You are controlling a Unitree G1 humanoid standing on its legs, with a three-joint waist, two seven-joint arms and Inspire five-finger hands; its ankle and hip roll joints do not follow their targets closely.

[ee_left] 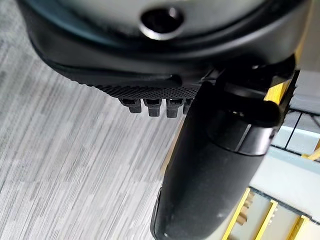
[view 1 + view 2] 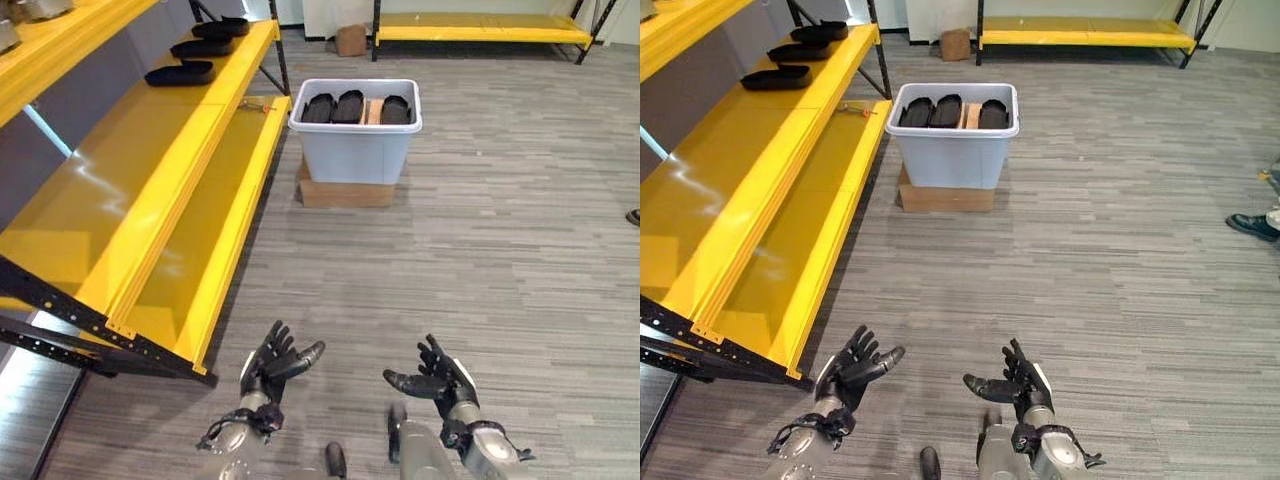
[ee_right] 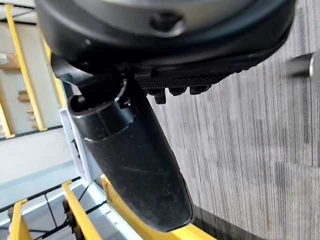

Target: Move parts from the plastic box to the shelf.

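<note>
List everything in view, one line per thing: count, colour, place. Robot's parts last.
box: one, white, on the floor ahead, beside the shelf's end.
parts in box: three, black, side by side, with a tan piece between two of them.
parts on shelf: three, black, in a row at the far end.
shelf: one, yellow with a black frame, on the left.
cardboard: one, brown, under the box.
far rack: one, yellow, at the back.
small carton: one, brown, by the far rack.
shoe: one, black, a person's, at the right edge.
left hand: open, well above the floor.
right hand: open, well above the floor.
</note>
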